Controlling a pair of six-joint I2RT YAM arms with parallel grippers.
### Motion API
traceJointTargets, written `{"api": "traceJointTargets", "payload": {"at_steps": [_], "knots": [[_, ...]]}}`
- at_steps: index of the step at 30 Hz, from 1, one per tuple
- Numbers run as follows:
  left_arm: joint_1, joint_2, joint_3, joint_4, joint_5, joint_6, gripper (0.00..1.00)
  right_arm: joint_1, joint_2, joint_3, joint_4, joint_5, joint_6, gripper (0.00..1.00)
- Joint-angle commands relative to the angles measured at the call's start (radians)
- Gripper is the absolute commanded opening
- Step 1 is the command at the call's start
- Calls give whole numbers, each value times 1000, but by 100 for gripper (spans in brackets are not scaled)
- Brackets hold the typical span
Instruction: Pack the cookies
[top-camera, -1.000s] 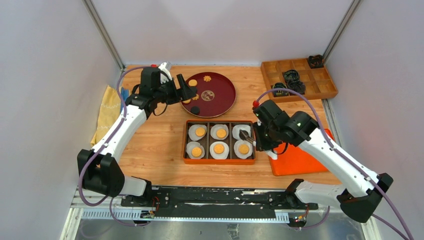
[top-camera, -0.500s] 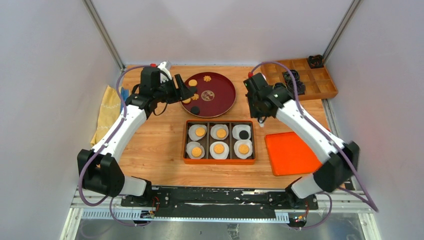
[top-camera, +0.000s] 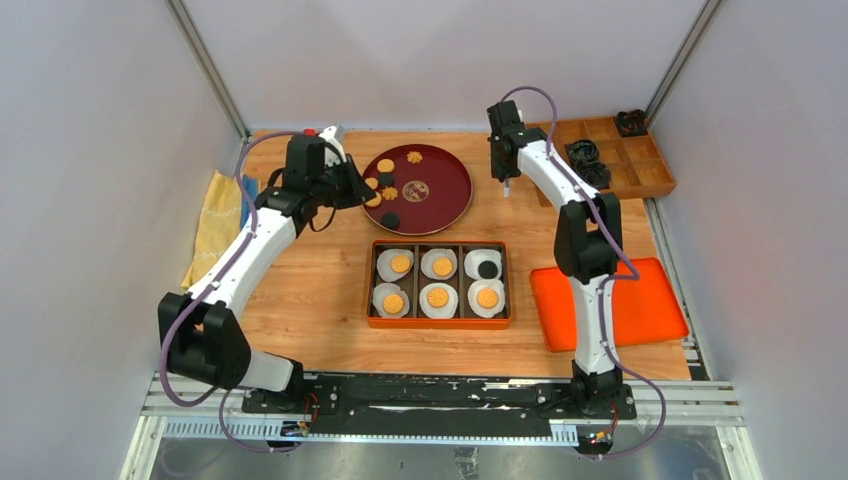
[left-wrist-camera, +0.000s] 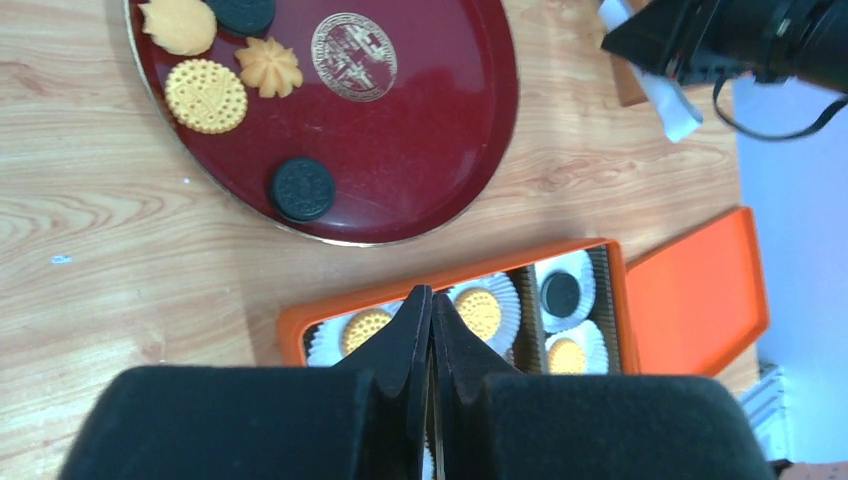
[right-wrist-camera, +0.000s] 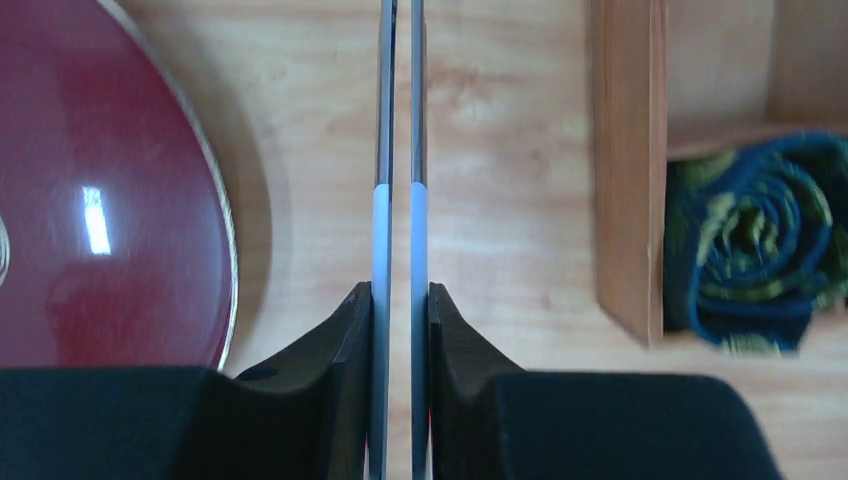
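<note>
An orange six-compartment box (top-camera: 438, 319) sits mid-bench, two rows of three, with a white crinkled paper cup (top-camera: 474, 264) in every compartment. Each cup holds one of the cookies (top-camera: 437, 297). Five are golden rounds, and the cup in the far row at the box's 3 o'clock end carries a dark cookie (top-camera: 487, 269).

At 12 o'clock from the box lies a round dark-red tray (top-camera: 440, 190) with a gold emblem at its centre. Seven loose biscuits are on it, most on its 9 o'clock half. A flower-shaped biscuit (top-camera: 413, 156) lies near the far rim. A black round (left-wrist-camera: 303, 188) lies nearest the box, and a golden patterned round (left-wrist-camera: 205, 95) is close to the rim.

An orange lid (top-camera: 640, 310) lies flat at 3 o'clock of the box, apart from it. A wooden divider tray (top-camera: 640, 170) occupies the bench's 1 o'clock corner. Some of its cells hold dark coiled bundles, one of them a blue-and-green roll (right-wrist-camera: 750, 250). A yellow cloth (top-camera: 215, 225) lies at the 9 o'clock edge of the bench (top-camera: 320, 290).

The left tool (left-wrist-camera: 431, 300) hangs over the red tray's 9 o'clock rim, its black fingers pressed together with nothing between them. The right tool (right-wrist-camera: 398, 40) hovers above bare wood between the red tray and the divider tray. Its thin blades are parallel with only a sliver of a gap, gripping nothing.
</note>
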Motion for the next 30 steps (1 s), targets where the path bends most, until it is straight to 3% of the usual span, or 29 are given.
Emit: {"api": "traceJointTargets", "payload": {"at_steps": [1,4,10,12,16,20,22,24,25,26,27,30], "knots": [[-15,39,3,-42,-59,32,4,-64,160,137,-84,-118,-2,11],[-16,44,-36,-69,-138,24,0,-85,235,211,-138,-193,-6,23],[-18,-28,-205,-97,-298,-4,0,-100,228,174,-113,-313,-19,53],[-20,-72,-252,-112,-354,-8,0,-101,192,142,-79,-316,-23,81],[-27,-153,-319,-158,-409,-27,0,-101,107,85,-23,-296,-23,84],[-38,-201,-368,-195,-457,-58,0,-96,-73,-77,26,-260,-1,85],[-39,-208,-393,-199,-468,-66,0,-90,-186,-192,43,-239,9,81],[-42,-206,-418,-197,-467,-78,0,-81,-297,-306,47,-201,19,67],[-44,-200,-430,-197,-464,-86,0,-75,-347,-360,46,-185,27,46],[-50,-193,-442,-195,-461,-97,0,-67,-396,-420,46,-182,37,12],[-58,-186,-456,-195,-457,-107,0,-60,-438,-477,38,-189,49,1],[-112,-172,-501,-194,-472,-149,0,-18,-553,-639,22,-187,77,0]]}}
